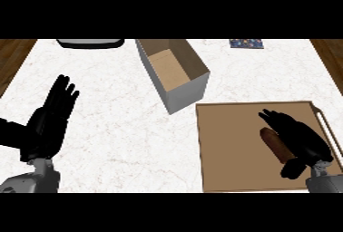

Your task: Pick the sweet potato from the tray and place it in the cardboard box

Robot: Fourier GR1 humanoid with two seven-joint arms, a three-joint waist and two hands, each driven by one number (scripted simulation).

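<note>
Closest to the viewer, two grey forearms (30, 181) come in from the lower edge, each ending in a black hand. On the right side, the right hand (301, 138) lies low over the flat brown tray with a pale wooden rim (227, 154), its fingers stretched out rather than curled, running along the right flank of the long reddish-brown sweet potato (273, 144); its thumb shows near the potato's nearer end. Whether the fingers touch the potato or sit just beside it cannot be told. The sweet potato lies on the tray's right half, pointing away from the viewer, not lifted. The left hand (50, 118) rests spread, fingers up, near the left edge of the white marbled surface (120, 127). Beyond the tray's far left corner and near it, the open cardboard box with grey outer walls and a tan inside (184, 88) stands with nothing visible in it. As a judgement, the task is at its start: the approach to the potato looks made, while closing round it, lifting it, carrying it to the box and letting go are all left to do. No brand, label or writing can be read anywhere: the box walls are plain, a small dark blue speckled patch (246, 43) at the far edge shows only a pattern, and a dark rounded object (90, 43) there carries no marks.
</note>
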